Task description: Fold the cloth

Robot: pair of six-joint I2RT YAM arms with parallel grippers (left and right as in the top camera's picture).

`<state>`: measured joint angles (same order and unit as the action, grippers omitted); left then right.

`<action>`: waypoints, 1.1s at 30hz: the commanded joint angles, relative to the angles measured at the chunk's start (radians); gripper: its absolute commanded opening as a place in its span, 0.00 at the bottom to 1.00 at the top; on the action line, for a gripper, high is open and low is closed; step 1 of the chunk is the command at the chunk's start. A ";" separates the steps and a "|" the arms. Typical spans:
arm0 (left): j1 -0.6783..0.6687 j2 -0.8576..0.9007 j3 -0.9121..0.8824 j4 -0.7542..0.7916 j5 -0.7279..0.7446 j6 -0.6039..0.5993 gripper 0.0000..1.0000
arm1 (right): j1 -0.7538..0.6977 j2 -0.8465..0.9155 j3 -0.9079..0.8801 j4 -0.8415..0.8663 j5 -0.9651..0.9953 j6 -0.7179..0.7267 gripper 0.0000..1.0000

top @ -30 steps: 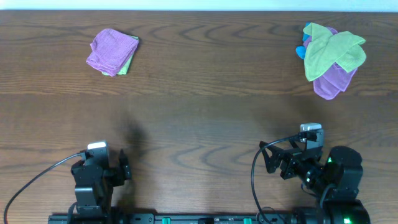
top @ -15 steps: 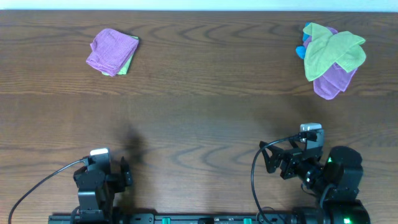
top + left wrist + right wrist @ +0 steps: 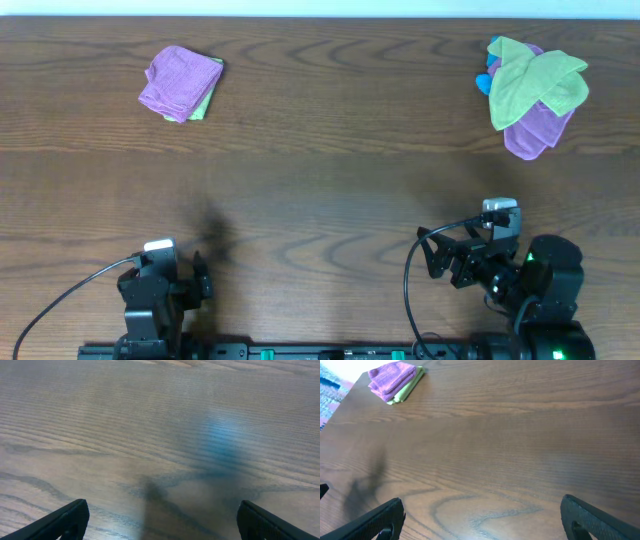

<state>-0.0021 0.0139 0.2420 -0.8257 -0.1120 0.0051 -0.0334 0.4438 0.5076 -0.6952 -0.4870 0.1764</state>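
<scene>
A folded purple cloth on a green one (image 3: pixel 181 82) lies at the far left of the wooden table; it also shows in the right wrist view (image 3: pixel 395 380). A loose heap of cloths (image 3: pixel 535 92), green over purple with a bit of blue, lies at the far right. My left gripper (image 3: pixel 203 275) sits at the near left edge, open and empty, its fingertips wide apart over bare wood (image 3: pixel 160 522). My right gripper (image 3: pixel 435 258) sits at the near right edge, open and empty (image 3: pixel 482 520), pointing left.
Black cables loop from both grippers' wrists down to the near table edge (image 3: pixel 300 350). A pale wall strip runs along the far table edge (image 3: pixel 320 8).
The left arm has drawn back slightly toward the near edge. The right arm and both cloth piles have not moved.
</scene>
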 commanded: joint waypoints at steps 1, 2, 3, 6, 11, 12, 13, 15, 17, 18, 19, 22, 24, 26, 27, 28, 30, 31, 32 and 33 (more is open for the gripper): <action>0.002 -0.010 -0.010 -0.061 -0.007 0.018 0.95 | -0.009 -0.003 -0.004 -0.001 -0.011 0.010 0.99; 0.002 -0.010 -0.010 -0.061 -0.007 0.018 0.95 | -0.009 -0.003 -0.004 -0.001 -0.011 0.010 0.99; 0.002 -0.010 -0.010 -0.061 -0.007 0.018 0.95 | -0.009 -0.003 -0.004 -0.001 -0.011 0.010 0.99; 0.002 -0.010 -0.010 -0.061 -0.007 0.018 0.95 | -0.009 -0.003 -0.004 -0.001 -0.011 0.010 0.99; 0.002 -0.010 -0.010 -0.061 -0.007 0.018 0.95 | -0.009 -0.003 -0.004 -0.037 0.044 -0.043 0.99; 0.002 -0.010 -0.010 -0.061 -0.007 0.018 0.95 | -0.008 -0.004 -0.004 -0.076 0.065 -0.050 0.99; 0.002 -0.010 -0.010 -0.060 -0.007 0.018 0.95 | -0.008 -0.008 -0.004 -0.118 0.077 -0.050 0.99; 0.002 -0.010 -0.010 -0.061 -0.007 0.018 0.95 | -0.008 -0.012 -0.005 -0.214 0.140 -0.061 0.99; 0.002 -0.010 -0.010 -0.061 -0.007 0.018 0.95 | -0.008 -0.019 -0.005 -0.272 0.167 -0.061 0.99; 0.002 -0.010 -0.010 -0.061 -0.007 0.018 0.95 | -0.008 -0.024 -0.005 -0.287 0.166 -0.060 0.99; 0.002 -0.010 -0.010 -0.061 -0.007 0.018 0.96 | -0.008 -0.034 -0.005 -0.294 0.164 -0.047 0.99; 0.002 -0.010 -0.010 -0.061 -0.007 0.018 0.95 | -0.008 -0.079 -0.005 -0.261 0.169 -0.020 0.99; 0.002 -0.010 -0.010 -0.061 -0.007 0.018 0.95 | -0.008 -0.121 -0.007 -0.250 0.182 -0.020 0.99; 0.002 -0.010 -0.010 -0.061 -0.007 0.018 0.95 | -0.008 -0.164 -0.014 -0.250 0.244 -0.020 0.99; 0.002 -0.010 -0.010 -0.061 -0.007 0.018 0.95 | -0.008 -0.181 -0.019 -0.250 0.277 -0.020 0.99; 0.002 -0.010 -0.010 -0.060 -0.007 0.018 0.95 | -0.008 -0.201 -0.026 -0.250 0.316 -0.021 0.99; 0.002 -0.010 -0.010 -0.061 -0.007 0.018 0.95 | -0.008 -0.238 -0.051 -0.244 0.395 -0.027 0.99; 0.002 -0.010 -0.010 -0.061 -0.007 0.018 0.95 | -0.008 -0.251 -0.066 -0.233 0.415 -0.042 0.99; 0.002 -0.010 -0.010 -0.061 -0.007 0.018 0.95 | -0.008 -0.264 -0.082 -0.218 0.422 -0.066 0.99; 0.002 -0.010 -0.010 -0.061 -0.007 0.018 0.95 | -0.008 -0.277 -0.101 -0.198 0.423 -0.101 0.99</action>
<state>-0.0021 0.0128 0.2428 -0.8268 -0.1120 0.0051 -0.0334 0.1982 0.4488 -0.9138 -0.1558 0.1345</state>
